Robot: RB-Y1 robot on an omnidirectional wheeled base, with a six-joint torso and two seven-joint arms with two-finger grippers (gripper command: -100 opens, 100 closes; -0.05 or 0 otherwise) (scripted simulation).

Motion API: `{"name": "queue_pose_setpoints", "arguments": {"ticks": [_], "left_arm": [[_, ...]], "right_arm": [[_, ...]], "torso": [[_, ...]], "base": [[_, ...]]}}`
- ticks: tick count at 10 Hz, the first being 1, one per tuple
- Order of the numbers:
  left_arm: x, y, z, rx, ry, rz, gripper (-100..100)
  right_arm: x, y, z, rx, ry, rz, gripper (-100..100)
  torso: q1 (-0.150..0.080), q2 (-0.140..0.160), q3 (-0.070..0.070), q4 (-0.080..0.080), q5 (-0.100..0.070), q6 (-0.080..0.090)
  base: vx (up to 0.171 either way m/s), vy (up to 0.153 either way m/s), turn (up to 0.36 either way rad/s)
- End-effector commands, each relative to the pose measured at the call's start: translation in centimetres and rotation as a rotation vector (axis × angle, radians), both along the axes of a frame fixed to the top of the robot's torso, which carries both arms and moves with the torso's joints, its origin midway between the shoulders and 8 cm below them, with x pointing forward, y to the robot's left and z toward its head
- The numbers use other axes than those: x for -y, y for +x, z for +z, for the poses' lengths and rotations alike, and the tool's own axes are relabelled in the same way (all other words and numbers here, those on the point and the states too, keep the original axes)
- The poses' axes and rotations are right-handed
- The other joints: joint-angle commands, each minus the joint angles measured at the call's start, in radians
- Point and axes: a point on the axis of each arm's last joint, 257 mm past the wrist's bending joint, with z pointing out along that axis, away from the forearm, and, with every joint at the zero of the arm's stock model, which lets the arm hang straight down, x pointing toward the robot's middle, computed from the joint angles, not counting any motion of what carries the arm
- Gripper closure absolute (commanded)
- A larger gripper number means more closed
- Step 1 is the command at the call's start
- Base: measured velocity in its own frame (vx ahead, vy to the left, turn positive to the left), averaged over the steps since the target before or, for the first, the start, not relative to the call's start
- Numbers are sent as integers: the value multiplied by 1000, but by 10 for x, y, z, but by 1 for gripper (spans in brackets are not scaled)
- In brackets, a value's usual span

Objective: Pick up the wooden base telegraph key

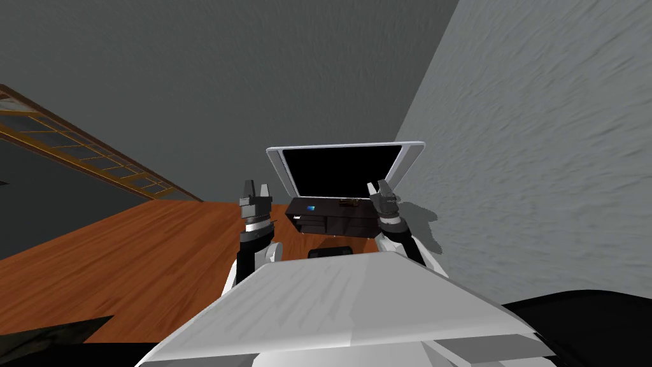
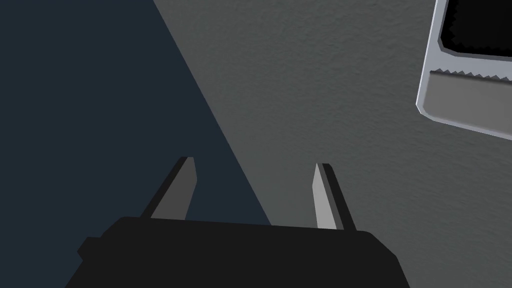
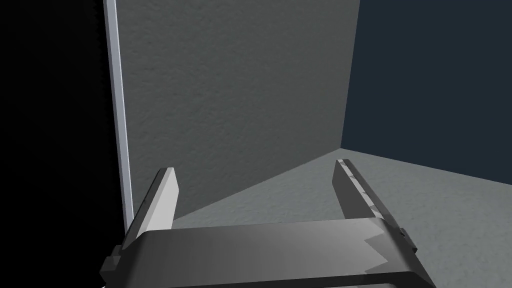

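Against the far wall [image 1: 255, 95], which is dark grey, leans a big flat screen [image 1: 344, 171], all black inside a light grey frame and tilted a little. Just in front of it sits a low dark cabinet [image 1: 331, 220] with drawer fronts, and a small blue thing [image 1: 311, 208] lies on its top toward the left end. A paler, rough-textured wall [image 1: 541, 159] meets the dark one in the corner beside the screen. The floor [image 1: 140, 255] is reddish wood. Off to the left runs a long wooden-framed lattice [image 1: 83, 156] of small panes.

Living room: television [image 1: 344, 169], dark stand [image 1: 331, 223], wood floor [image 1: 146, 255].
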Motion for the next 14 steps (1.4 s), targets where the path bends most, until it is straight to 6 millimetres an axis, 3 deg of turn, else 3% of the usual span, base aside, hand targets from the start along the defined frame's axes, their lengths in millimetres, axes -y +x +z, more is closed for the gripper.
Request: {"name": "queue_pose_setpoints", "arguments": {"ticks": [1,2,4,6,9,14], "left_arm": [[0,0,0,0,0,0,0],[0,0,0,0,0,0,0],[0,0,0,0,0,0,0],[0,0,0,0,0,0,0],[0,0,0,0,0,0,0],[0,0,0,0,0,0,0]], "right_arm": [[-7,8,-25,-54,-58,19,-100],[-7,8,-27,-59,-66,21,-100],[-17,15,-66,-130,-161,49,-100],[-14,17,-76,-151,-171,47,-100],[-22,20,-125,-234,-296,78,-100],[-13,18,-202,-369,-456,97,-100]], "torso": [[0,0,0,0,0,0],[0,0,0,0,0,0],[1,-1,0,0,0,0],[1,-1,0,0,0,0],[0,-4,-2,-1,0,1],[1,-4,-2,-1,0,0]], "base": [[-75,18,188],[-62,17,74],[-77,35,188],[-33,19,38],[-23,27,152],[-16,38,140]]}}
